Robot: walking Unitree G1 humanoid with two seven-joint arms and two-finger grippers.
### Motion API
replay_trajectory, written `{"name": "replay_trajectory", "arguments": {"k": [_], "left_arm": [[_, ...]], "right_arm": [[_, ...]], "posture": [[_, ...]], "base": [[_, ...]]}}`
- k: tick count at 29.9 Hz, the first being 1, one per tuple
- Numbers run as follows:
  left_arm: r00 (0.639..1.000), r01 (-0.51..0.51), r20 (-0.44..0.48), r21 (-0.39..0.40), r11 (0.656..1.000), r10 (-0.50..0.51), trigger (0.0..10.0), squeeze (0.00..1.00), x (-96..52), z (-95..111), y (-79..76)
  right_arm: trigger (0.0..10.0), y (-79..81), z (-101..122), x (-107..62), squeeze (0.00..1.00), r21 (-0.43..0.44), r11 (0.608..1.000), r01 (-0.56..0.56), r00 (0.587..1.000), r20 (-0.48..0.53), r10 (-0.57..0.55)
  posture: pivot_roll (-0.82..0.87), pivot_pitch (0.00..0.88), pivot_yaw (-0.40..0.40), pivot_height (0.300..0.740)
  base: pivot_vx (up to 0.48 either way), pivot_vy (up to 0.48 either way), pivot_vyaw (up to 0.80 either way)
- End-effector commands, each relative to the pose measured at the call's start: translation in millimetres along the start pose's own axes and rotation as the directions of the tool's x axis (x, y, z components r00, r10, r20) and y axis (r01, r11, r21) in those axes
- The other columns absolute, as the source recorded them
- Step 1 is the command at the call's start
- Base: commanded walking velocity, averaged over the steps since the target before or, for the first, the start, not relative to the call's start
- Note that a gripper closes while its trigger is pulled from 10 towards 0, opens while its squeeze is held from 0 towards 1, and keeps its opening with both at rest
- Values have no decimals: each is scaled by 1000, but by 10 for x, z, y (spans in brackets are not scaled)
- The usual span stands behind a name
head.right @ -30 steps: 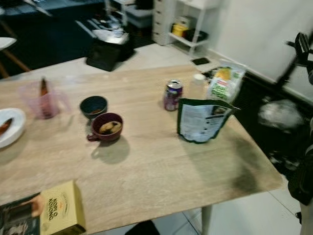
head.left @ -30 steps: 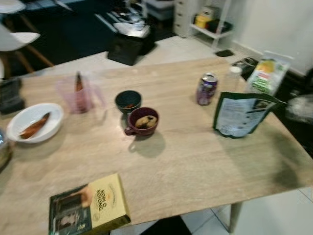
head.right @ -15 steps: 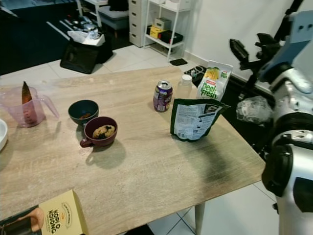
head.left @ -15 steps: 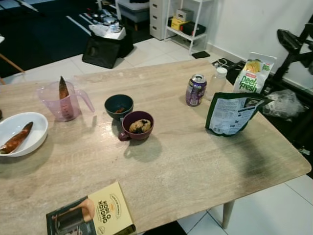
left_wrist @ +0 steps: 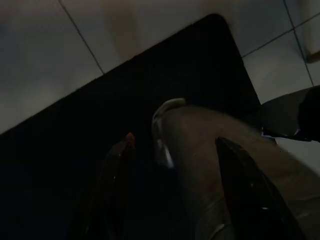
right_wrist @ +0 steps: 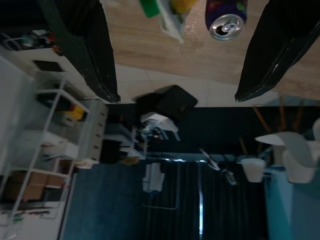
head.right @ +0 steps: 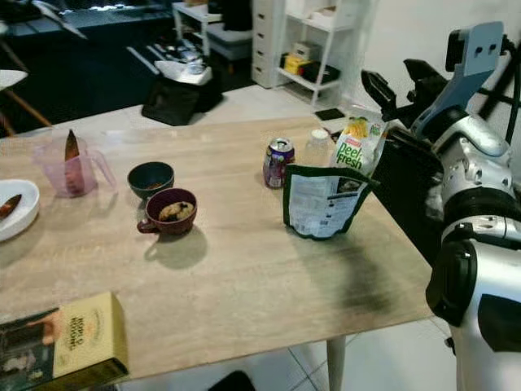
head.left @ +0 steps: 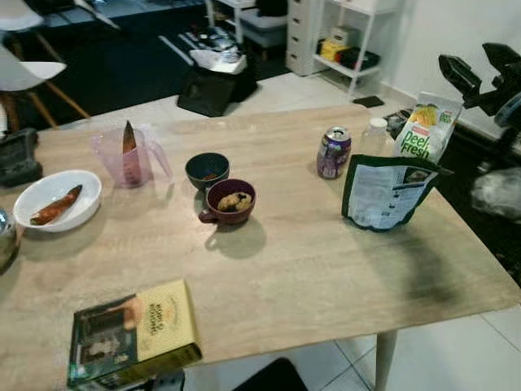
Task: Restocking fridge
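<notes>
The right hand (head.right: 397,80) hangs raised in the air off the tabletop's (head.right: 244,269) far right corner, its two black fingers (right_wrist: 92,55) spread wide with nothing between them; in its wrist view the can's top (right_wrist: 227,20) and part of the juice pouch lie below, on the wood. The left hand (left_wrist: 172,165) hangs low in the dark over a black mat (left_wrist: 75,150) and pale floor tiles, fingers apart, a dim rounded shape between them that cannot be made out. On the tabletop's right side a dark green pouch (head.right: 319,202) stands upright, white label facing the camera. Just behind it stand a purple can (head.right: 278,162), a small clear bottle (head.right: 317,148) with a white cap, and a juice pouch (head.right: 356,145) printed in green and yellow, set along the far edge. Near the middle a maroon mug (head.right: 170,212) holds a muffin, and a dark teal bowl (head.right: 151,177) sits just behind it, very close. Further left a pink measuring jug (head.left: 128,159) holds a pointed brown root, and a white bowl (head.left: 57,199) holds a reddish-brown one. A yellow and dark green box (head.left: 134,330) lies flat at the near edge. A white shelf unit (head.right: 321,45) stands against the wall beyond.
</notes>
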State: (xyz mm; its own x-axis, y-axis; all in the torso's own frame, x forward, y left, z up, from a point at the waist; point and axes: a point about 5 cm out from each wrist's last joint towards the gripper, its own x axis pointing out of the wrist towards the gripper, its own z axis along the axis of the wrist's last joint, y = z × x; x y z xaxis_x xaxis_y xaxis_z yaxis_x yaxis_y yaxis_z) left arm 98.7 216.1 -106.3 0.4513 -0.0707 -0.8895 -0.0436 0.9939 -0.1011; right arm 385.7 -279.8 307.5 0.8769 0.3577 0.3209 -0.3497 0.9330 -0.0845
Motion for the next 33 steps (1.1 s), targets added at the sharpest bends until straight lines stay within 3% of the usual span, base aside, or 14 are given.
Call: {"name": "replay_trajectory", "arguments": {"k": [1,8,16,21,33], "left_arm": [[998,-2,-55,-10,1000,1,10000,0,-22,-142,-12],[998,-3,-69,2,1000,3,10000,0,-26,-168,-17],[997,2,-78,23,1000,0,10000,0,-29,-184,-20],[996,17,-91,62,998,-11,10000,0,-39,-216,-22],[994,23,-107,67,998,-15,10000,0,-81,-345,-23]], "right_arm": [[10000,23,32,17,0,-5,999,-40,999,6,40],[10000,178,-38,75,0,20,983,-184,983,-17,184],[10000,292,-137,138,0,71,973,-221,974,-43,224],[10000,386,-231,232,0,-14,984,-177,974,-146,173],[10000,402,-135,374,0,-36,999,-12,993,-118,7]], "posture": [[-1,0,-35,740],[0,0,-32,740],[10,0,-32,740],[12,0,-30,740],[32,36,-36,740]], "base": [[0,0,0],[0,0,0],[0,0,0],[0,0,0],[0,0,0]]}}
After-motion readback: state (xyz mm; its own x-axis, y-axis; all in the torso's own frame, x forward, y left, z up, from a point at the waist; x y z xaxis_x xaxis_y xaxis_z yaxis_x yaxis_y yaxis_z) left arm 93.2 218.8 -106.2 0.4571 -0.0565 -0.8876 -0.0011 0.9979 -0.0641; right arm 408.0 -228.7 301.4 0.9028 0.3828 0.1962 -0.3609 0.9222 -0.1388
